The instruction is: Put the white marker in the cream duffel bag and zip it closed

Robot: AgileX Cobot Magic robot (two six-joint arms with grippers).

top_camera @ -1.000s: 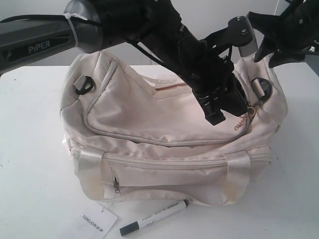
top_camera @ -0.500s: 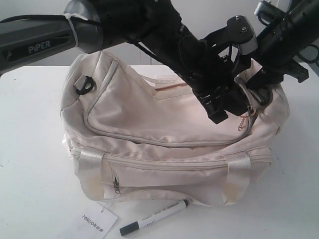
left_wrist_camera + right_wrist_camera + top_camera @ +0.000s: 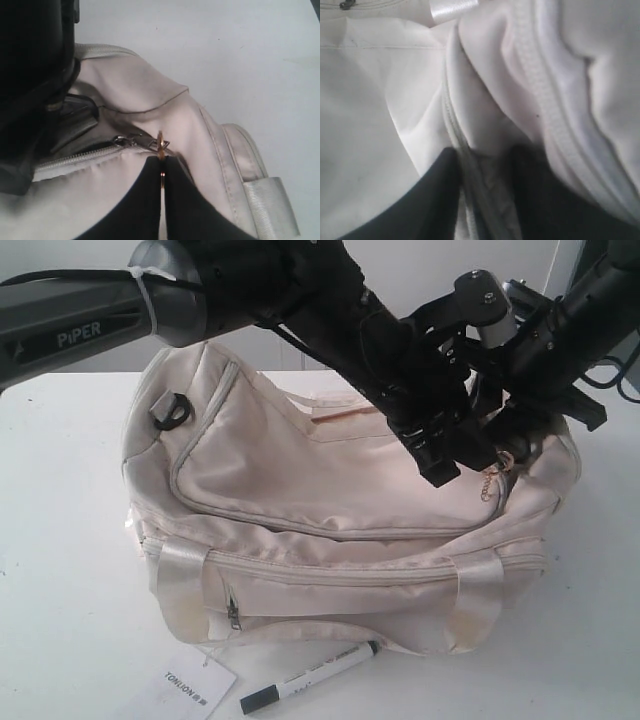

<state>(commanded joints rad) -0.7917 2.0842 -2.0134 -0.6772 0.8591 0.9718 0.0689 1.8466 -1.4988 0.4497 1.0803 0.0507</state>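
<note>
The cream duffel bag (image 3: 300, 490) sits mid-frame, slumped, apparently zipped; the white marker (image 3: 312, 676) lies capped, diagonally, lower centre.

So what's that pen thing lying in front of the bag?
A slim white marker with a dark cap and small black print along its plastic-looking barrel. It lies flat and slanted on the white table, cap end away from the cream bag, beside a paper tag. Nothing holds it.

Arms (image 3: 330, 300) crowd over cream duffel bag (image 3: 300, 490), table (image 3: 70, 540) open around white marker (image 3: 312, 676); paper tag (image 3: 190, 687) alongside
</note>
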